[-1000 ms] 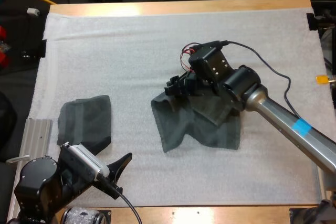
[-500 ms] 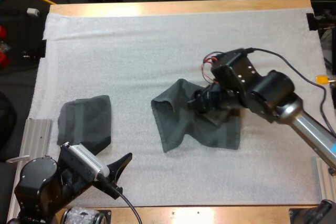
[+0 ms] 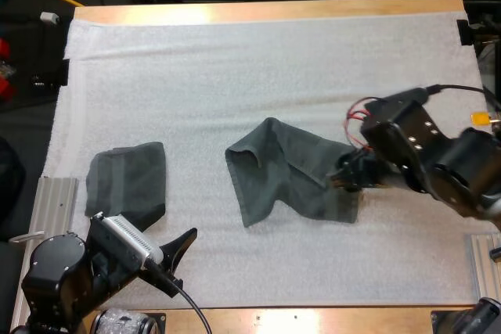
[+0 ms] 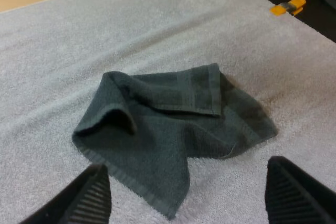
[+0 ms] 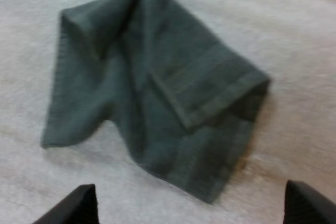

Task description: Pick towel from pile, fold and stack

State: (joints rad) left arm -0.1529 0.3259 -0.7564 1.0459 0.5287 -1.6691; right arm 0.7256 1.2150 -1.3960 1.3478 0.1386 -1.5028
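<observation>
A crumpled dark grey-green towel lies in the middle of the white mat, one corner folded over onto itself. My right gripper sits at this towel's right edge, high over the mat. Its fingers stand wide apart and open, short of the towel, with nothing between them. A second towel, loosely folded, lies at the mat's left side. My left gripper is open near the front edge, just right of the folded towel. It faces the crumpled towel from a distance, its fingers spread.
A ribbed metal block lies off the mat's left edge beside the folded towel. The far half of the mat is bare. A small orange clip sits beyond the mat's right edge.
My right gripper has drawn back to the right and toward the front, from over the crumpled towel's middle to its right edge. The left arm has stayed still.
</observation>
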